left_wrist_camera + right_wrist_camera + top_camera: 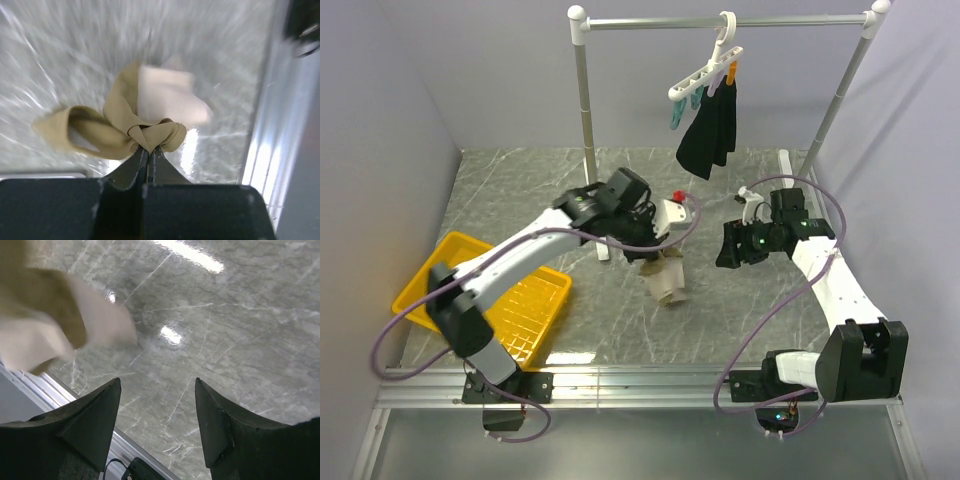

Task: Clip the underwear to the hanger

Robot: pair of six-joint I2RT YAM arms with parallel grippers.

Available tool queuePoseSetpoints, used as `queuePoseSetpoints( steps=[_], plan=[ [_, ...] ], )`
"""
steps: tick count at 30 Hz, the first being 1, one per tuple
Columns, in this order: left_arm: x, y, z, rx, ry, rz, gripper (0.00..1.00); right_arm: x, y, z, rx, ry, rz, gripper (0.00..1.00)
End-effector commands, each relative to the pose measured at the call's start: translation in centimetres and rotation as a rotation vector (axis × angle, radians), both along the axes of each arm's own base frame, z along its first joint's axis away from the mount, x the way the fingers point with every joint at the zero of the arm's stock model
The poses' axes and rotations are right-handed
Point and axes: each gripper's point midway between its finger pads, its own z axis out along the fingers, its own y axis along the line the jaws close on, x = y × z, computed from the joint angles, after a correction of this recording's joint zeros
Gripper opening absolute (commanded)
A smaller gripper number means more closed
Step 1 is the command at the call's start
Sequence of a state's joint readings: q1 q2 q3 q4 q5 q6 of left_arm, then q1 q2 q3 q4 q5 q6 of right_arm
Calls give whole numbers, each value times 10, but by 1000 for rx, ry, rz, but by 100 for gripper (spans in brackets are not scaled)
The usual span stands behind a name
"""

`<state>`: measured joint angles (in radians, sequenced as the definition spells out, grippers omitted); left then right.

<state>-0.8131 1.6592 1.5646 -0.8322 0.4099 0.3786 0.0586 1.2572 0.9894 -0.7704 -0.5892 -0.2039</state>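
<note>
My left gripper (655, 255) is shut on the tan underwear (668, 280), which hangs from it above the marble table in the middle; in the left wrist view the bunched fabric (125, 127) is pinched between the closed fingers (148, 152). My right gripper (728, 246) is open and empty to the right of the underwear, and its wrist view shows the fabric (45, 322) at upper left, blurred. The white hanger (710, 65) with coloured clips hangs on the silver rail at the back, with a black garment (710, 135) clipped below it.
A yellow basket (485, 300) sits at the table's left front. The silver rail's posts (585, 110) stand at the back, with a small red object (680, 194) near the left gripper. Grey walls close both sides.
</note>
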Motion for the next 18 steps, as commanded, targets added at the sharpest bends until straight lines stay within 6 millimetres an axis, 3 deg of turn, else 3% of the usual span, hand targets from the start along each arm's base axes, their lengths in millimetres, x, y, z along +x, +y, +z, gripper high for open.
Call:
queuePoseSetpoints(
  steps=[1, 4, 9, 11, 16, 18],
  plan=[
    [-35, 1, 66, -146, -21, -83, 0, 13, -3, 25, 43, -69, -23, 68],
    [-44, 5, 76, -162, -22, -80, 0, 13, -7, 25, 43, -75, -33, 68],
    [-52, 13, 63, -122, 37, -56, 0, 13, -4, 27, 59, -73, -23, 67],
    [-54, 13, 68, -149, 41, -25, 0, 14, -4, 27, 58, -73, -22, 67],
    [-21, 15, 55, -60, -37, 50, 0, 18, -4, 31, 65, -72, -24, 66],
    [-3, 20, 68, -79, -53, 80, 0, 19, -5, 33, 59, -77, -25, 66]
  ],
)
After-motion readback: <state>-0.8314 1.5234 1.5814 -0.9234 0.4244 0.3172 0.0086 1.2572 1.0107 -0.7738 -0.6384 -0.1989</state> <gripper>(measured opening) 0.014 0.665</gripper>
